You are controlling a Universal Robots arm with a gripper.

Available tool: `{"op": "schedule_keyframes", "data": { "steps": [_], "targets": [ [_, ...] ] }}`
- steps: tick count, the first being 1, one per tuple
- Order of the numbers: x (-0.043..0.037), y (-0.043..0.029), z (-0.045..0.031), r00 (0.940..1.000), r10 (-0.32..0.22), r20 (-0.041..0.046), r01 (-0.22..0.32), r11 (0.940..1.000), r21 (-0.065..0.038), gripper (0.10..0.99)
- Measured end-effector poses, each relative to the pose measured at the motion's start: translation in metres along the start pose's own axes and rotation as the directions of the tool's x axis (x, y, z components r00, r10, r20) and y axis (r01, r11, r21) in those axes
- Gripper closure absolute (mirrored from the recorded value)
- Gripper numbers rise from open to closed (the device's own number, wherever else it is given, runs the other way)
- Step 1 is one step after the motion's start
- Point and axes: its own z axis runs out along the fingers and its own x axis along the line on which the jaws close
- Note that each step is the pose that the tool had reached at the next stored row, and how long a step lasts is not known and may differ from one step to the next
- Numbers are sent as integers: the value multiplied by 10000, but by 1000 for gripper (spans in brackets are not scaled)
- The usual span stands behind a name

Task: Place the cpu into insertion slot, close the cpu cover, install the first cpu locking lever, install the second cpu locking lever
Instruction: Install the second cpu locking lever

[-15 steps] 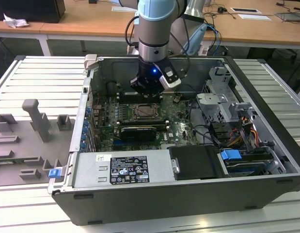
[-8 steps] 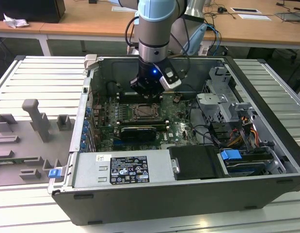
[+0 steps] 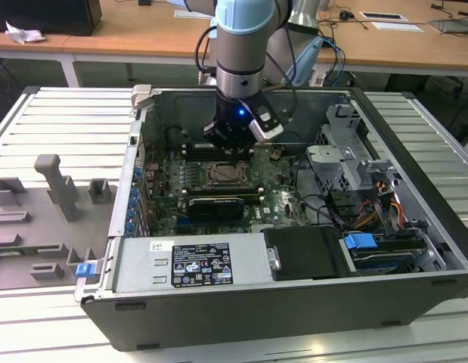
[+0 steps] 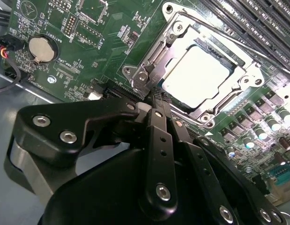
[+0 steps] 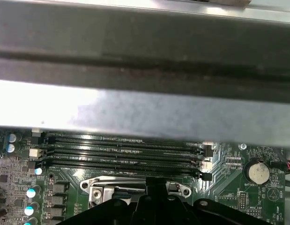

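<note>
Black gripper (image 4: pixel 156 96), nearest the second wrist camera, fingers drawn together to a narrow tip holding nothing, touching the socket's edge at the cover's (image 4: pixel 238 82) 8 o'clock corner. Cover lies closed, framing the cpu (image 4: pixel 195 78) seated in its window. Memory slots (image 5: pixel 121 152) run just beside the socket on the motherboard (image 3: pixel 283 189).

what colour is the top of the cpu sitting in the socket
Pale silver-white, inside the grey metal cpu cover; the cpu shows best in the second wrist view.
</note>
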Motion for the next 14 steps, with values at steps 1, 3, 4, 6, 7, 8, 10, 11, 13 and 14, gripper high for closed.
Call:
{"op": "schedule_keyframes", "data": {
  "steps": [1, 3, 4, 6, 7, 8, 10, 11, 13, 14],
  "targets": [
    [1, -6, 0, 10000, 1, 1, -1, 10000, -1, 980],
    [1, -9, -9, 10000, 0, -1, 0, 10000, 2, 980],
    [0, -8, -16, 10000, 1, 0, -1, 10000, 1, 980],
    [-1, -5, -49, 10000, 0, 0, 0, 10000, 1, 980],
    [-2, -4, -68, 10000, 1, 0, -1, 10000, 1, 980],
    [-2, -2, -86, 10000, 1, 0, -1, 10000, 0, 980],
    [-3, -2, -111, 10000, -1, 0, 1, 10000, -1, 980],
    [-4, -6, -111, 10000, -3, 1, 3, 10000, -2, 980],
    [-2, -20, -113, 10000, 0, 0, 0, 10000, 0, 980],
    [-1, -41, -114, 10000, 0, 0, 0, 10000, 0, 980]
  ]
}}
